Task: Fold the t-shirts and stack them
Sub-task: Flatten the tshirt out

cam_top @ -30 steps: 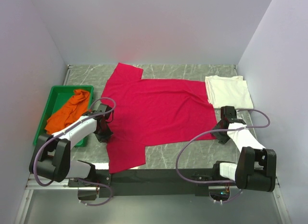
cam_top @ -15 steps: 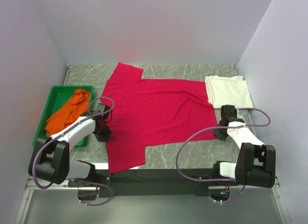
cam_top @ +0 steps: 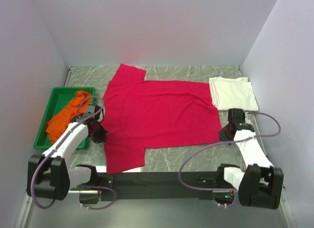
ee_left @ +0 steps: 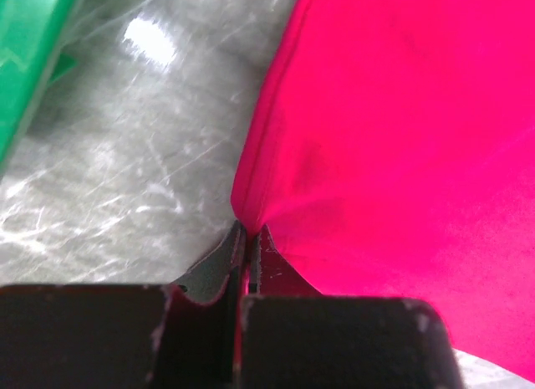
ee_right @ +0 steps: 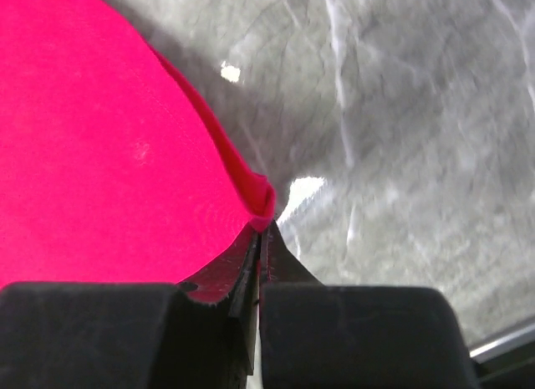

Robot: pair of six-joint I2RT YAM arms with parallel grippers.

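A crimson t-shirt [cam_top: 157, 115] lies spread flat across the middle of the marble table. My left gripper [cam_top: 99, 135] is shut on its left edge; the left wrist view shows red cloth [ee_left: 376, 138] pinched between the closed fingertips [ee_left: 248, 238]. At the shirt's near right corner, my right gripper [cam_top: 225, 134] is shut on the hem, and the cloth [ee_right: 109, 155] bunches at the jaw tips [ee_right: 266, 228]. A folded cream-white t-shirt [cam_top: 232, 92] rests at the back right. An orange t-shirt [cam_top: 68, 116] lies crumpled in the green bin.
The green plastic bin [cam_top: 54, 103] stands at the table's left edge, close beside my left arm. White walls close in the table on the left, back and right. A black rail [cam_top: 162, 179] runs along the near edge.
The right gripper has closed on the shirt's near right corner. The left arm has pulled its edge leftward and the right arm has risen a little, so the crimson shirt now lies smoother and wider.
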